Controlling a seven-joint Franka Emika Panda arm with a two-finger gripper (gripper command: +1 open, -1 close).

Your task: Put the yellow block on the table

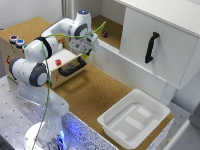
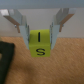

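Observation:
The yellow block (image 2: pixel 39 43) is a small cube with dark letters on its faces, and it sits between my two fingertips in the wrist view. My gripper (image 2: pixel 39 37) is shut on the block, with one finger (image 2: pixel 22 27) on each side of it. The brown cork table (image 2: pixel 55 70) lies well below the block. In the exterior view the gripper (image 1: pixel 87 52) hangs high over the table (image 1: pixel 95 95), beside the wooden box. There the block shows only as a yellow speck (image 1: pixel 85 56) at the fingertips.
A cork-topped wooden box (image 1: pixel 30 35) with coloured buttons and a black handle (image 1: pixel 71 67) stands right next to the gripper. A white plastic tray (image 1: pixel 132 117) sits at the front right. A white cabinet (image 1: pixel 160 45) and a shelf holding a small dark object (image 1: pixel 104 34) stand behind.

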